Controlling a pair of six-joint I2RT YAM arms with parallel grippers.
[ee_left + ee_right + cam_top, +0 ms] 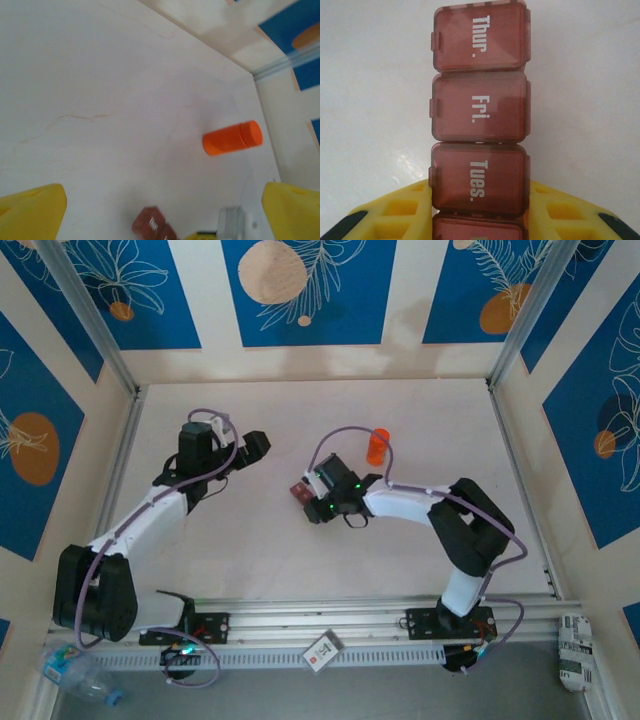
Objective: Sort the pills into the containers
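The containers are a dark reddish-brown strip of square lidded compartments marked Thur., Fri. and Tues., all lids closed. My right gripper is shut on the strip, its yellow fingers pressing both sides at the Tues. compartment. Seen from the top, the containers lie mid-table at the right gripper. My left gripper hovers to the left, open and with nothing in it. Its wrist view shows the containers at the bottom edge between its wide-apart fingers. The pills are out of view.
An orange cylindrical bottle stands behind the right gripper, and appears as the orange bottle in the left wrist view. Walls enclose the table. A plastic water bottle, a white card and a white packet lie beyond the near rail.
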